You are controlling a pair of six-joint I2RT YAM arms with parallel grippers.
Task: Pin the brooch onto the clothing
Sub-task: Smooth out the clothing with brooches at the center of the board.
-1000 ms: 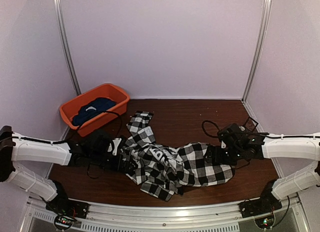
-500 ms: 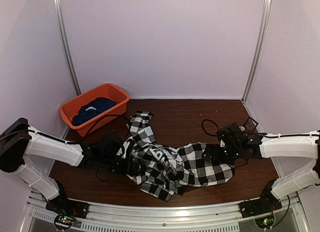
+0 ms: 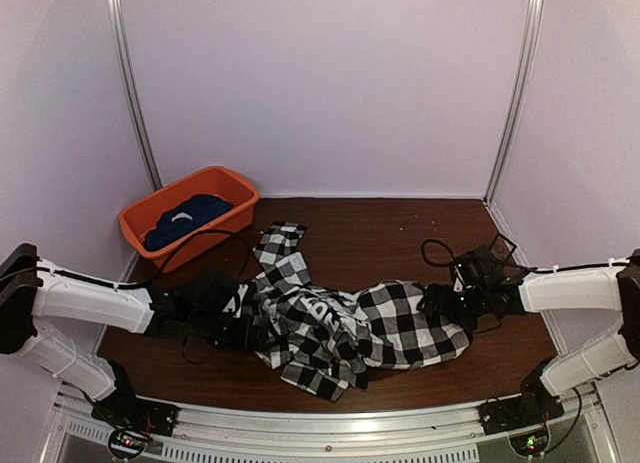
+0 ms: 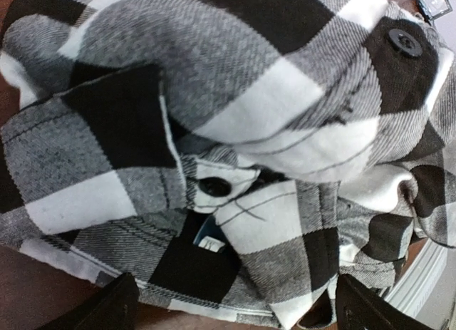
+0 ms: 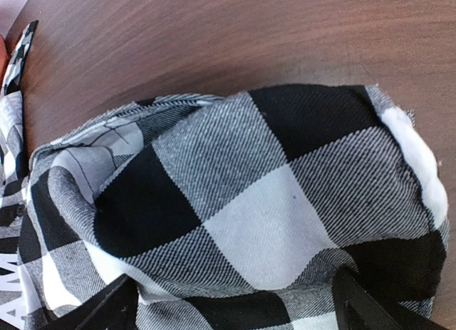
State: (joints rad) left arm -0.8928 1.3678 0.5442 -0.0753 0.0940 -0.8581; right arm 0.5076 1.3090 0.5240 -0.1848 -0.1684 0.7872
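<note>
The black-and-white checked shirt (image 3: 340, 328) lies crumpled on the brown table, its black panel with white lettering (image 3: 318, 309) near the middle. My left gripper (image 3: 248, 321) is at the shirt's left edge. In the left wrist view it (image 4: 239, 301) is open, its fingers (image 4: 117, 307) wide apart with folded checked cloth (image 4: 235, 95) between and ahead of them. My right gripper (image 3: 442, 308) is at the shirt's right edge. In the right wrist view it (image 5: 235, 301) is open over a bulge of the cloth (image 5: 271, 202). No brooch shows. A small blue-and-white bit (image 4: 209, 239) peeks from a fold.
An orange basin (image 3: 228, 186) holding a dark navy garment (image 3: 185, 215) stands at the back left. Black buttons (image 4: 405, 41) show on the shirt. Loose cables (image 3: 440, 251) lie by the right arm. Pale walls close the back and sides.
The left arm rose and settled back, its gripper staying at the shirt's left edge. The right gripper shifted slightly right at the shirt's right edge. The shirt barely moved.
</note>
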